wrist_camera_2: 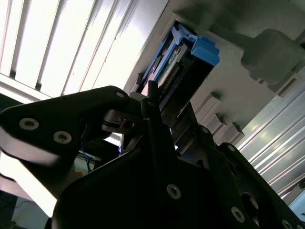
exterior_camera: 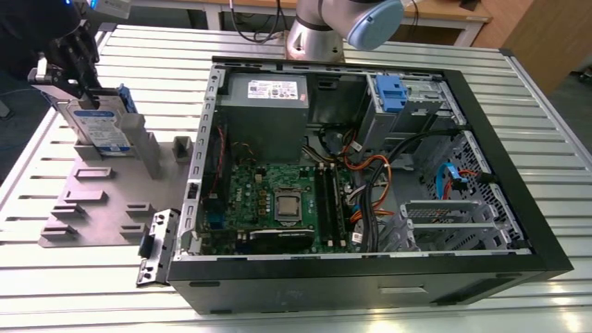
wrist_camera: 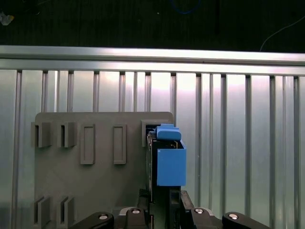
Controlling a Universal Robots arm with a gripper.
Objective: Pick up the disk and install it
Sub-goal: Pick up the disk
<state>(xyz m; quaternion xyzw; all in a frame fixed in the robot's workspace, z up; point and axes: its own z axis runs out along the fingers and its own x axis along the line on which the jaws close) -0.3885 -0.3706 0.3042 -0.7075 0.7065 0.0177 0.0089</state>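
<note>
Looking at the exterior view's left, we find the gripper point(exterior_camera: 82, 80) down over the disk point(exterior_camera: 97, 125), its jaws clamped on the drive's upper edge. The disk stands on edge, tilted a little, at the far corner of the grey fixture plate point(exterior_camera: 102, 201), its label facing us and a blue rail along its far side. Its lower edge sits right at the plate's upright holders, and we can't tell whether it's touching them or just off them. In the first wrist view we're sighting straight down the blue rail point(wrist_camera: 170, 164), with the dark fingers point(wrist_camera: 143, 198) tight on either side of the drive and the plate's empty slots point(wrist_camera: 88, 143) beside it. The plate lies on the slatted metal table point(exterior_camera: 83, 277), just beside the open computer case point(exterior_camera: 518, 257). Inside the case, the blue-tabbed drive cage point(exterior_camera: 390, 94) sits at the far corner, well apart from the disk.
</note>
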